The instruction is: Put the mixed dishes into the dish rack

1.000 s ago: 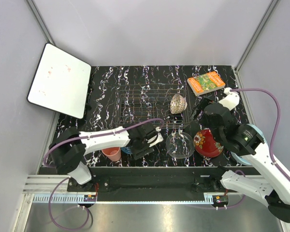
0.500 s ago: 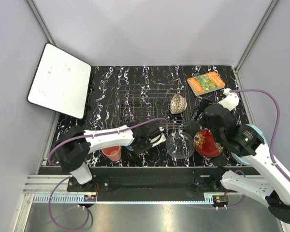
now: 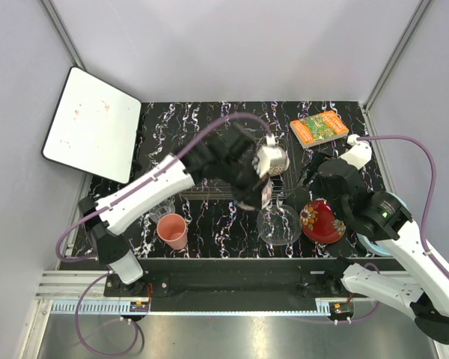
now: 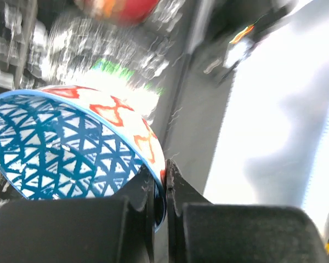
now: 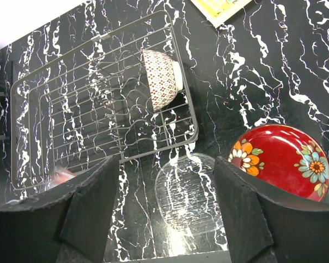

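Note:
My left gripper is shut on the rim of the blue patterned bowl, one finger inside it and one outside. In the top view that gripper holds the bowl in the air over the front right corner of the dish rack. A tan-red patterned bowl stands on edge in the rack. My right gripper is open above the clear glass plate, which lies flat on the table. The red flower-rimmed dish lies to its right. A pink cup stands upright at the front left.
An orange-green book lies at the back right corner. A white board leans off the table's left side. The left arm stretches across the rack's front, and grey walls enclose the black marbled table.
The left gripper shut on the blue bowl near the front edge, then lifted it up and to the right, over the rack's corner. The right arm has hardly moved.

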Motion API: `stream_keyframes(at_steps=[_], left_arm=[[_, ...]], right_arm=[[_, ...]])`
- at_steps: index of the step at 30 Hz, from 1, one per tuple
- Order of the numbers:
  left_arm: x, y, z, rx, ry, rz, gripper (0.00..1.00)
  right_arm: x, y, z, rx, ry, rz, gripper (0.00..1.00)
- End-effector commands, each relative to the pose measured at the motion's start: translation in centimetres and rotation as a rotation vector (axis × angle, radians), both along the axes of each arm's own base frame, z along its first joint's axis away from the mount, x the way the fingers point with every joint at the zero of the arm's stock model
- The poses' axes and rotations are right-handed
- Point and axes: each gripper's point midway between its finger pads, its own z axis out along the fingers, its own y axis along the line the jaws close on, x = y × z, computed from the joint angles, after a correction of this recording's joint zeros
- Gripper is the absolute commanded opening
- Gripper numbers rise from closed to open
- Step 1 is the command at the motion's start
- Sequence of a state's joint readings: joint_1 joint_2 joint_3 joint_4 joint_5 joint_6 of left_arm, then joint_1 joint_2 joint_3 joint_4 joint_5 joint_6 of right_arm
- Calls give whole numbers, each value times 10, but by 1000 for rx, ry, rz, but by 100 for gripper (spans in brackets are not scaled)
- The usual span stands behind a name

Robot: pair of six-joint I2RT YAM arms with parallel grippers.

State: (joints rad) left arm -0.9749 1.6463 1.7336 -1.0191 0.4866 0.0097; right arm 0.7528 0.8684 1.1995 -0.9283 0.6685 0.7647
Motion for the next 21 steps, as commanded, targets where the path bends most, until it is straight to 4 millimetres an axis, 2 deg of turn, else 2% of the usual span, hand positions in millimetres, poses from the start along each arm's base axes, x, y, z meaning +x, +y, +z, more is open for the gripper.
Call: stream_keyframes(at_steps=[1, 2, 4, 5, 7, 8, 10, 11, 12, 13, 14, 15, 20, 21], left_arm=[[-9, -8, 76, -218, 301, -23, 0], [-10, -11, 92, -253, 393, 3, 0], [2, -14, 102, -287, 474, 63, 0], [14, -21, 106, -302, 470, 147, 0], [27, -22, 116, -348, 395, 213, 0], [41, -29, 130, -427, 330, 257, 0], [49, -38, 142, -488, 309, 260, 0], [48, -43, 143, -486, 388, 278, 0], [53, -47, 140, -497, 435, 295, 0], [61, -57, 129, -542, 467, 301, 0], [64, -61, 128, -545, 596, 366, 0], [74, -62, 124, -556, 641, 399, 0], [125, -80, 97, -624, 704, 594, 0], [135, -82, 82, -613, 726, 635, 0]], right_arm=[[0, -5, 19, 31, -39, -27, 75], [-1, -6, 19, 34, -39, -29, 74], [-1, -5, 19, 39, -38, -25, 72], [-2, -3, 18, 45, -34, -21, 70], [-2, -4, 16, 47, -32, -21, 70], [-2, -4, 15, 47, -31, -23, 69], [-2, -5, 13, 42, -30, -27, 68], [-2, -5, 13, 41, -30, -27, 67], [-2, -5, 13, 41, -29, -29, 67], [-1, -3, 11, 38, -24, -28, 66], [0, -3, 11, 37, -23, -26, 67], [1, -1, 10, 30, -16, -24, 66], [4, 3, 1, 19, 6, -20, 67], [4, 4, 0, 19, 9, -18, 66]])
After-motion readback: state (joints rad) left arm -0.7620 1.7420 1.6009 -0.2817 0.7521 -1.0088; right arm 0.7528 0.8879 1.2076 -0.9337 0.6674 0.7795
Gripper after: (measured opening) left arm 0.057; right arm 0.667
